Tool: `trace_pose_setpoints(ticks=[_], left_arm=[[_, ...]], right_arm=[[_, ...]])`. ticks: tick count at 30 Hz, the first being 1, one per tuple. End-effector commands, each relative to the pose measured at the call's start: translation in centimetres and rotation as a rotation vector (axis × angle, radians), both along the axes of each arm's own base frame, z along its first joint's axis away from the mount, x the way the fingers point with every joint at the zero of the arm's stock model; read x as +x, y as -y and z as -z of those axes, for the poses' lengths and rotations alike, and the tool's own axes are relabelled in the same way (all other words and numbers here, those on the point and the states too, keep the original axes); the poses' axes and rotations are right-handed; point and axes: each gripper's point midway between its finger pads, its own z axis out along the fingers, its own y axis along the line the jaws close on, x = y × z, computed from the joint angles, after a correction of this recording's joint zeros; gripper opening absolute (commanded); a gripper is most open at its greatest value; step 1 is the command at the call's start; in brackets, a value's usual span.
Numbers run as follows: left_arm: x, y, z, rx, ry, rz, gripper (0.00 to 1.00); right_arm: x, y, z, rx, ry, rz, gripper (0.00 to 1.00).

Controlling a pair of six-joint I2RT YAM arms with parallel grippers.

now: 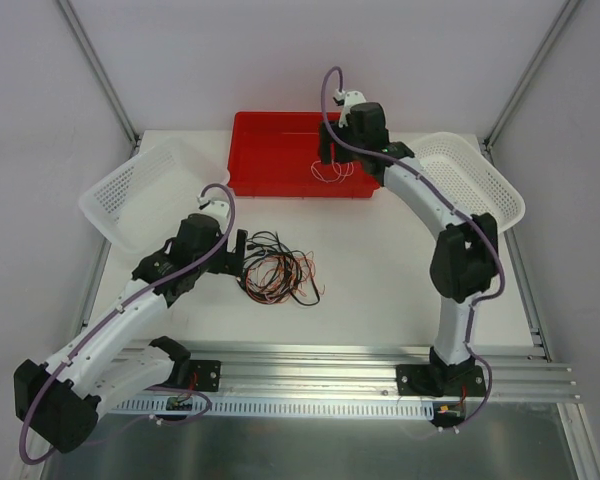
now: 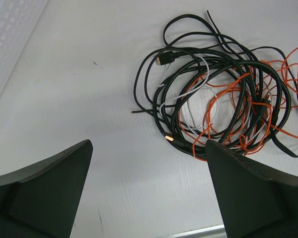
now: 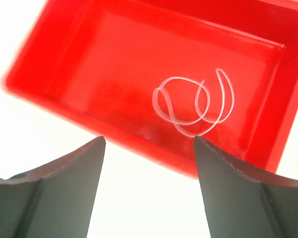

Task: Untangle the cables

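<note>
**Top external view: one cable in the bin, the heap waits on the table**

Nearest the arm bases, the left gripper hangs low over the table, its jaws spread wide with nothing between them. Just beyond it lies the tangle of cables, with black, orange and white strands looped through one another in a single heap. The left wrist view shows it ahead of that gripper and not touching it. Farther back, the right gripper hovers over the red bin, its jaws apart and empty. Its wrist view shows a lone white cable coiled on the bin floor below.

The step in hand looks like the drop-off of one separated cable, with most of the sorting not yet done. The next move probably calls for one gripper to pin the heap. The other would then take a strand lying on top, perhaps an outer black loop. It should draw that strand out slowly so the rest are not dragged along.
</note>
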Motion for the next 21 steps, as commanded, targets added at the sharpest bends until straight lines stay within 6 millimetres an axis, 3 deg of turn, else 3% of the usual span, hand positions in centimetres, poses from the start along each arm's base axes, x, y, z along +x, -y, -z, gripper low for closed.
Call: trace_pose_setpoints(ticks=[1,6,7,8,10,11,12,14,15,18,21], left_arm=[[0.1,0.7,0.0,-0.034,-0.012,0.023,0.99],[-0.1,2.0,0.8,-0.072,-0.068,0.058,0.99],[-0.2,2.5,0.9,-0.088,-0.082,0.078,0.99],[-0.3,2.7,1.3,-0.093,-0.103,0.082,0.99],[-0.5,3.3,1.6,-0.110,-0.126,0.099,0.99],[-0.6,3.5,2.0,-0.112,-0.147,0.100,0.98],[-0.6,3.6,2.2,-0.115,-0.157,0.103,0.98],[-0.7,4.0,2.8,-0.119,-0.189,0.112,0.97],[-0.6,4.1,2.9,-0.119,-0.194,0.113,0.96],[-0.7,4.5,3.6,-0.126,-0.231,0.125,0.94],[-0.7,4.6,4.1,-0.120,-0.252,0.124,0.94]], right_arm=[[-6.6,-0.3,-6.7,0.105,0.006,-0.084,0.76],[-14.7,-0.9,-4.0,0.171,-0.161,-0.139,0.75],[-16.5,-1.2,-4.5,0.195,-0.168,-0.146,0.75],[-18.3,-0.9,-1.9,0.175,-0.228,-0.139,0.75],[-20.7,-1.7,-0.6,0.209,-0.270,-0.139,0.75],[-21.9,-1.7,-1.1,0.238,-0.266,-0.139,0.75],[-23.6,-1.6,1.3,0.225,-0.317,-0.139,0.75],[-24.7,-1.6,1.4,0.268,-0.318,-0.119,0.74],[-25.9,-1.3,3.6,0.247,-0.354,-0.109,0.73],[-27.3,-0.5,6.6,0.247,-0.414,-0.058,0.71],[-28.3,-1.0,8.6,0.270,-0.452,-0.054,0.66]])
